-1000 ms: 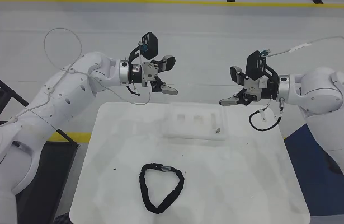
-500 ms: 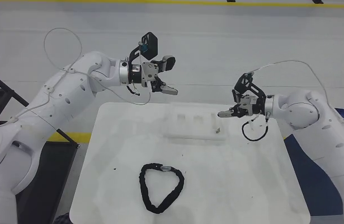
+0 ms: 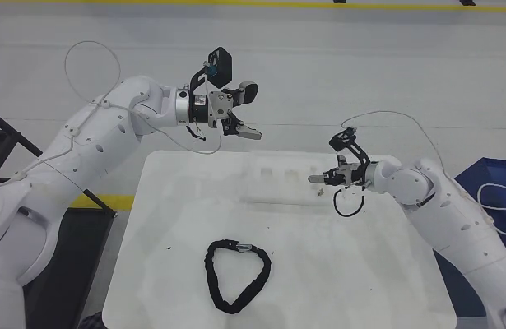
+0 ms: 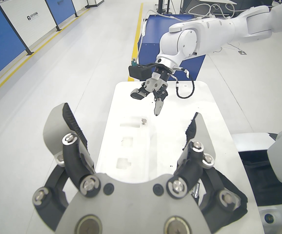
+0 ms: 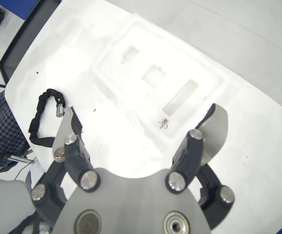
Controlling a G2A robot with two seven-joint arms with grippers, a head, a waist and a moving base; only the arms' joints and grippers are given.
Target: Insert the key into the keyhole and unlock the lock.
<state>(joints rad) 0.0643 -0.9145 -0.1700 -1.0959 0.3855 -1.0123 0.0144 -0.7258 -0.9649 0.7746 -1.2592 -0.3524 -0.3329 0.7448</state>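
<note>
In the top view my left gripper [image 3: 251, 111] hangs above the table's far edge at upper centre, fingers spread and empty. My right gripper [image 3: 322, 175], at centre right, is also spread, with one fingertip just above the key [image 3: 320, 191], which lies on the right part of the white foam tray [image 3: 269, 196]. The black chain lock [image 3: 211, 275] sits looped on the table [image 3: 154, 271] at lower centre, well apart from the key. From the left wrist I see the left gripper [image 4: 131, 120] gaping wide, and beyond it the right gripper [image 4: 147, 102] open over the key [image 4: 144, 121]. From the right wrist, the right gripper [image 5: 141, 113] stands apart with the key [image 5: 164, 123] between its fingers, untouched, at the end of the tray's [image 5: 102, 57] long slot. The chain lock [image 5: 37, 120] lies beyond one finger.
</note>
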